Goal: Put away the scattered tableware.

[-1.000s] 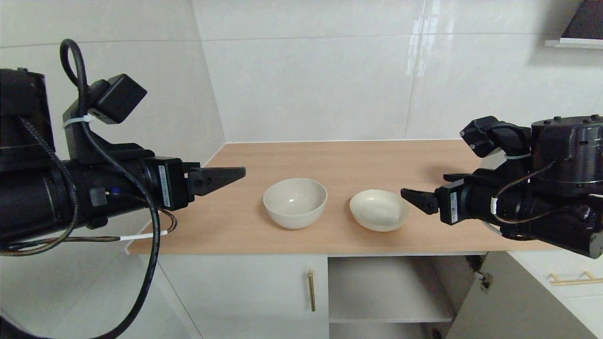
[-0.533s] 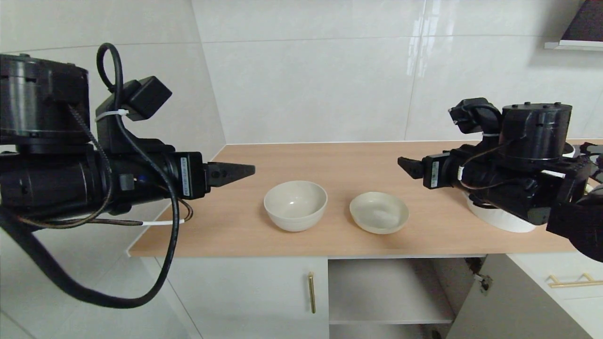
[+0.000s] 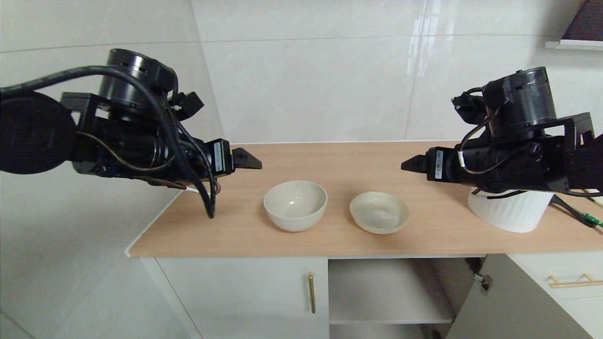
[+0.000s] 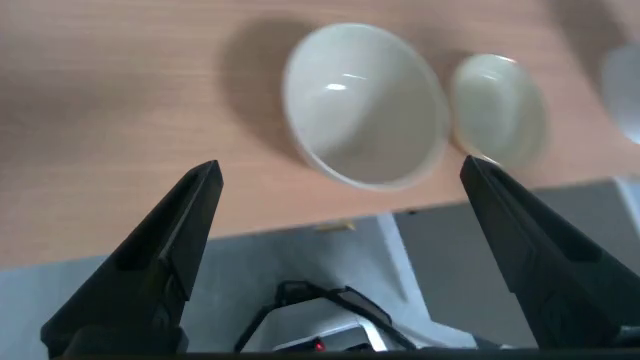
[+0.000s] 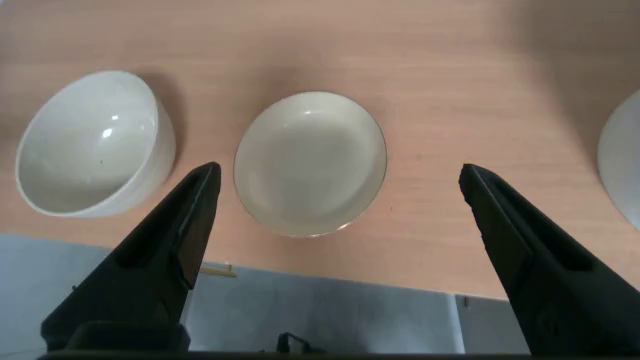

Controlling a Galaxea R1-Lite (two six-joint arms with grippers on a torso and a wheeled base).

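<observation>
Two cream bowls stand on the wooden counter [image 3: 339, 160]: a deep bowl [image 3: 295, 205] [image 4: 365, 105] [image 5: 95, 140] and, to its right, a shallow bowl [image 3: 379, 212] [image 4: 498, 105] [image 5: 310, 163]. My left gripper [image 3: 253, 161] [image 4: 338, 168] hovers open above the counter, left of the deep bowl, and holds nothing. My right gripper [image 3: 409, 165] [image 5: 337, 175] hangs open and empty above the counter, up and to the right of the shallow bowl. In each wrist view the fingers [image 4: 190, 230] [image 5: 510, 240] are spread wide, with the bowls below them.
A large white ribbed bowl [image 3: 511, 209] [image 5: 622, 160] stands on the counter's right, under the right arm. Below the counter are a closed door with a gold handle [image 3: 311, 292] and an open cabinet compartment [image 3: 386, 292] with a shelf. Tiled walls bound the back and left.
The left gripper has come down, and both arms have turned at the wrist. The right gripper moved away from beside the shallow bowl, uncovering the white ribbed bowl. The bowls have stayed put.
</observation>
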